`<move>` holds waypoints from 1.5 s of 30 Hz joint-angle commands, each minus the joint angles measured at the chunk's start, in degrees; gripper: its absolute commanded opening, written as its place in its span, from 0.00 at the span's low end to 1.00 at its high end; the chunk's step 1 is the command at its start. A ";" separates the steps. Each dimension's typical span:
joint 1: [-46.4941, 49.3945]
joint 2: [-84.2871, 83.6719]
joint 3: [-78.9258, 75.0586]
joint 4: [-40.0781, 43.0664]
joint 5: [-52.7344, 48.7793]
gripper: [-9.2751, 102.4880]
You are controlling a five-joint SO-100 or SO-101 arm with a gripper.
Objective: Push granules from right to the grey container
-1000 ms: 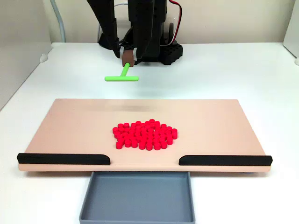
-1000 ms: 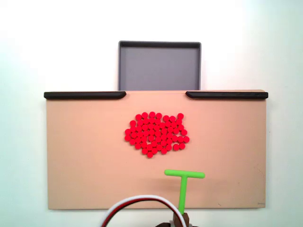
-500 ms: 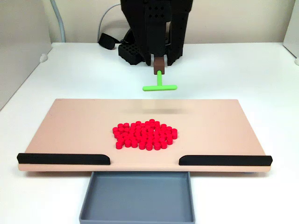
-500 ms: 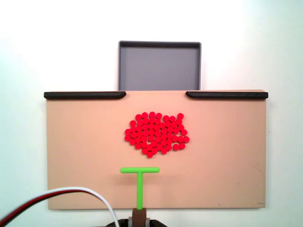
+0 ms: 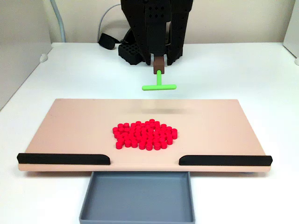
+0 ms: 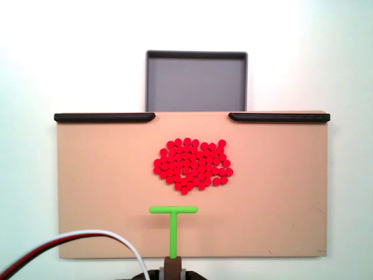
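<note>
The granules [image 5: 145, 135] lie in one packed red patch at the middle of the beige board [image 5: 70, 126], also seen from above [image 6: 192, 165]. The grey container [image 5: 138, 196] sits against the board's edge in the gap between two black strips, holding nothing; in the other fixed view it is at the top [image 6: 196, 81]. My gripper [image 5: 159, 63] is shut on the brown handle of a green T-shaped stick [image 5: 159, 86]. The stick's crossbar [image 6: 173, 210] hangs over the board on the side away from the container, apart from the pile. The gripper [image 6: 172, 269] enters at the bottom edge.
Black strips [image 5: 63, 159] [image 5: 225, 160] line the board's container-side edge, leaving an opening at the tray. The board [image 6: 93, 192] rests on a white table. A red and white cable [image 6: 87, 236] curves over the board's corner. The arm's black base [image 5: 133, 49] stands behind the board.
Over the last second the arm swung the green stick sideways, rightward in the front view, bringing it near the pile's line. In the last half second it barely moved. The granules stayed put.
</note>
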 commanded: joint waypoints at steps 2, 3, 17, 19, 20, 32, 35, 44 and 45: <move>0.44 1.49 -1.05 0.26 -0.35 0.08; 0.44 1.49 -1.05 0.26 -0.35 0.08; 0.70 1.32 -1.05 0.26 -0.62 0.08; 0.70 1.32 -1.05 0.26 -0.18 0.08; 0.70 1.41 -1.05 0.26 0.00 0.08; 0.88 1.23 -1.05 0.26 0.18 0.08; 0.70 0.97 -1.05 0.26 0.18 0.08; 2.81 1.76 -1.05 0.26 -5.71 0.08; 3.69 1.93 -1.05 0.26 -8.09 0.08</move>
